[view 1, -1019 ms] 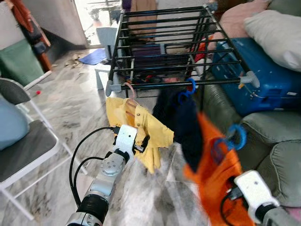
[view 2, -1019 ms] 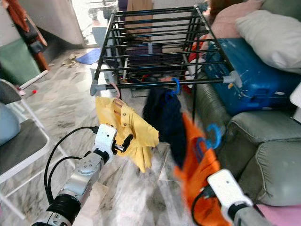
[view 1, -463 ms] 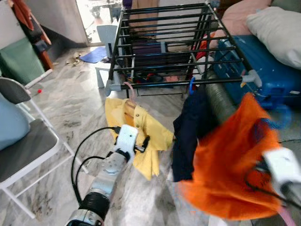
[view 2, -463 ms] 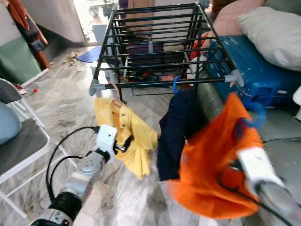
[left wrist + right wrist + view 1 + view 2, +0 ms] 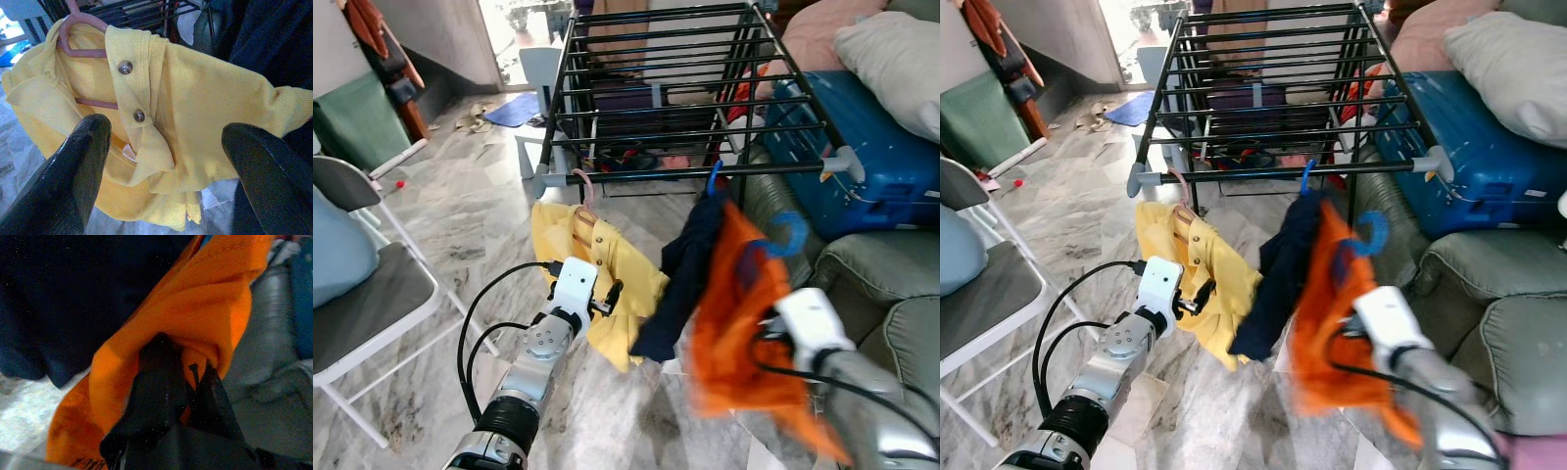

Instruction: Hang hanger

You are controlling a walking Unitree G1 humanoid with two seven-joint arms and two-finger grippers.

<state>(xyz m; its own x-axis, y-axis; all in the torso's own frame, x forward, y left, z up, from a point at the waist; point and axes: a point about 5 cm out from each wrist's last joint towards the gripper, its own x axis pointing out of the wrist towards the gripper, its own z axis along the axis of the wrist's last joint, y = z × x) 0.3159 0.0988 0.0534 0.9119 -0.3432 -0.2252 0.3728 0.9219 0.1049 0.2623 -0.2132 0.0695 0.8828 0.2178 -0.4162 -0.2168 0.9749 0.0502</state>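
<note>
Orange garment (image 5: 734,323) pinched in right jaws | left jaws wide near yellow shirt (image 5: 607,284)

Right gripper (image 5: 183,382) fingertips buried in orange shirt (image 5: 205,308); contact point hidden. Right arm and orange shirt motion-blurred in head views. Blue hanger (image 5: 790,232) body hidden inside shirt above gripper; only hook shows. Navy garment (image 5: 1278,274) beside it covers its own hanger. Left gripper (image 5: 166,161) finger bases cut off by frame edge.
</note>
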